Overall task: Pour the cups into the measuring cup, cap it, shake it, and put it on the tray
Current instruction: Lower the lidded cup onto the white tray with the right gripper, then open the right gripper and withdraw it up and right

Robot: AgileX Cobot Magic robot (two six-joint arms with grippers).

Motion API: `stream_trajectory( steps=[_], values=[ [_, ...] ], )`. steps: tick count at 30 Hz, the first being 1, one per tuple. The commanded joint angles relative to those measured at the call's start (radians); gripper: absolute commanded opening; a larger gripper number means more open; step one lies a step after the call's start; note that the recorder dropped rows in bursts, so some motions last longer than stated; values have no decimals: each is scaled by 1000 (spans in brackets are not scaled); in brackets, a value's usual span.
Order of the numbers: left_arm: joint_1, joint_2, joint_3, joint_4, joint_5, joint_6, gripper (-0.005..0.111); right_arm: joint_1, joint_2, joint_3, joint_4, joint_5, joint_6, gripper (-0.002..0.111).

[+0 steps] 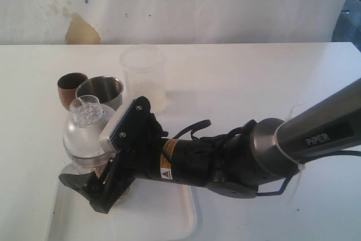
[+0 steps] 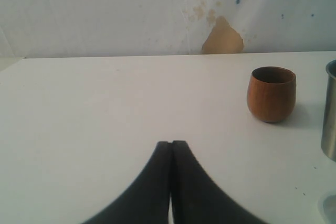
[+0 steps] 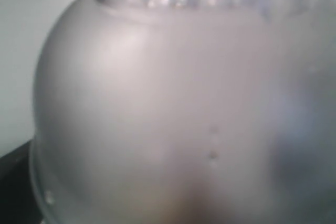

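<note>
Right gripper (image 1: 90, 159) straddles the measuring cup (image 1: 84, 134), with its jaws spread wide either side of the body. Can't tell if the pads press it. The cup sits on the tray (image 1: 169, 218), domed lid (image 1: 86, 111) on. Left gripper (image 2: 171, 142) is closed, fingers together, well above the bench (image 2: 79, 103).

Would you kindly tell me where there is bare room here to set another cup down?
Free: the table right of the frosted cup, behind the right arm; the table left of the wooden cup; the tray's near right corner. Crowded: left of centre, where the steel tumbler, the measuring cup and the right claw around it bunch together.
</note>
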Motion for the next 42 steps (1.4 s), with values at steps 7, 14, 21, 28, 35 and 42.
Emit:
stream_trajectory(
  steps=[7, 14, 21, 28, 35, 42],
  values=[
    [-2, -3, 5, 5, -12, -1, 0, 0, -78, 0, 4, -36, -2, 105],
    [-2, -3, 5, 5, -12, -1, 0, 0, -128, -1, 42, -4, -15, 105],
    [-2, -3, 5, 5, -12, -1, 0, -2, -209, -1, 94, 6, -52, 105],
    [-2, -3, 5, 5, -12, -1, 0, -2, -367, -1, 126, 146, -122, 105],
    [-2, -3, 5, 5, -12, -1, 0, -2, -626, -1, 113, 449, -43, 97],
    [-2, -3, 5, 5, -12, -1, 0, -2, -884, -1, 114, 669, 84, 2]
  ],
)
